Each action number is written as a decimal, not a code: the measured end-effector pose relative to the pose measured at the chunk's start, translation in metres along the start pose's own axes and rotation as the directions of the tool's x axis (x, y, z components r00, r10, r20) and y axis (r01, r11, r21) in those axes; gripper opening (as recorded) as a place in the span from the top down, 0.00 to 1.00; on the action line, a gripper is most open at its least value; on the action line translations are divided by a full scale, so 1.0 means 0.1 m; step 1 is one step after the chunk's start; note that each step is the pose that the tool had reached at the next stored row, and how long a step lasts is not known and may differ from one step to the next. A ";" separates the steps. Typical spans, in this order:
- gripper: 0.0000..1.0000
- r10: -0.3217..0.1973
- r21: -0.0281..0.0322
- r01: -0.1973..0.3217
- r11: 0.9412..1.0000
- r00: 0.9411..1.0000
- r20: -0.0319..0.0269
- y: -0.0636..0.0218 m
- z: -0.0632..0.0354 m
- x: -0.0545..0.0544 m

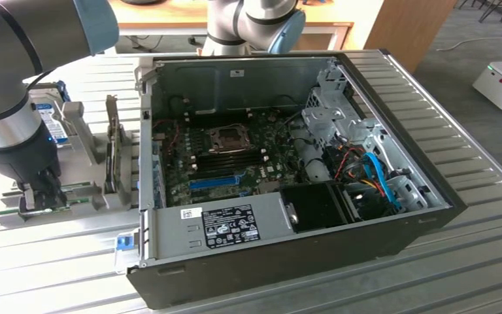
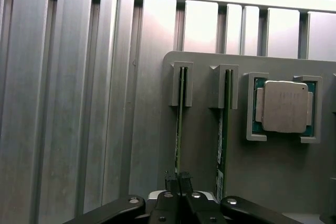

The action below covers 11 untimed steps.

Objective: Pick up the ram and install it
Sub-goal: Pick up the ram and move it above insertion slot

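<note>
The ram (image 2: 179, 124) is a thin green stick standing on edge in a slot of a grey holder (image 2: 199, 129). A second stick like it (image 2: 222, 129) stands in the neighbouring slot. My gripper (image 2: 178, 183) has its two dark fingers (image 2: 170, 183) pressed against either side of the first stick's near end. In the exterior view my gripper (image 1: 40, 196) reaches down onto this holder (image 1: 85, 196), on the exterior view's left of the open computer case (image 1: 391, 242). A strip of green ram (image 1: 11, 211) shows under it.
A silver processor chip (image 2: 285, 107) sits in its own pocket of the holder. Inside the case, the motherboard (image 1: 260, 147) shows dark memory slots (image 1: 232, 159) and a blue slot strip (image 1: 214, 181). A hard drive with a blue label (image 1: 59, 124) stands behind my arm. Another robot arm (image 1: 251, 23) is at the back.
</note>
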<state>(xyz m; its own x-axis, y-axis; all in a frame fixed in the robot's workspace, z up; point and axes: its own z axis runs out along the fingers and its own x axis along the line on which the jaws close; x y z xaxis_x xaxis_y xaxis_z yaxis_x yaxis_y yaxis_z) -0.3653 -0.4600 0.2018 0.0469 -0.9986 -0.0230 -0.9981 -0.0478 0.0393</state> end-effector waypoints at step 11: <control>0.88 0.010 0.000 -0.010 1.000 1.000 0.000 0.000 0.000 0.00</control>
<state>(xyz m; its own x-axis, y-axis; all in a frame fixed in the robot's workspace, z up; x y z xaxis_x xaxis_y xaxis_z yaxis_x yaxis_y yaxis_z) -0.3653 -0.4600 0.2018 0.0367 -0.9991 -0.0230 -0.9985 -0.0376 0.0393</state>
